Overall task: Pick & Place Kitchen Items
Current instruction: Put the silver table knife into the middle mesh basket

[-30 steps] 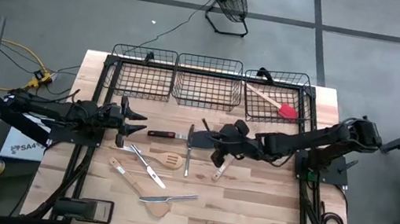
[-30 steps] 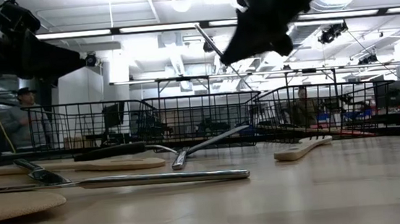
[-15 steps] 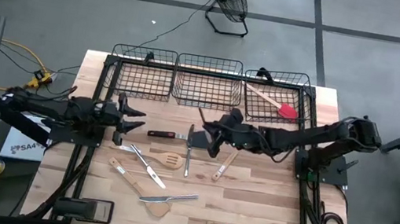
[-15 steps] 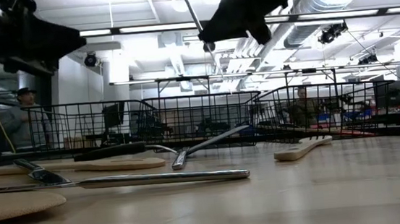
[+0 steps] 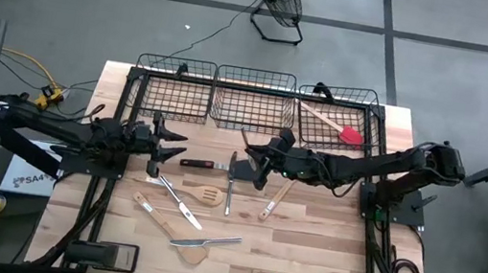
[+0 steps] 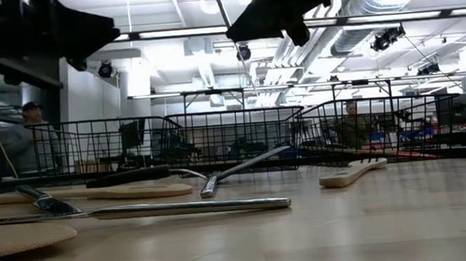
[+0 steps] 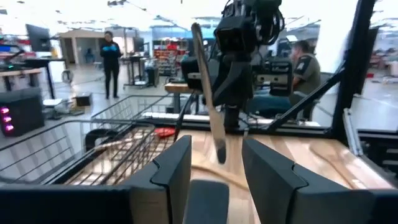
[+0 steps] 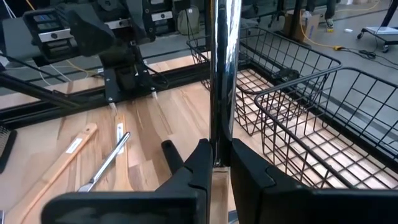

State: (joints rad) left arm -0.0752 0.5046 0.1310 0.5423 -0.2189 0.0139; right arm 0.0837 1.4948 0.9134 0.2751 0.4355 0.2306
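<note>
Slim, stiff, slick metal knife [image 8: 222, 74] pinched near its middle by right gripper [image 5: 255, 157], likely to pivot; left gripper [image 5: 165, 142] half-open, empty.

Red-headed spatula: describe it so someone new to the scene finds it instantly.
Start at the row of three black wire baskets along the table's far edge and take the one on the right arm's side. The red-headed spatula lies diagonally inside it, the only utensil in any basket and the only one with a red head.
</note>
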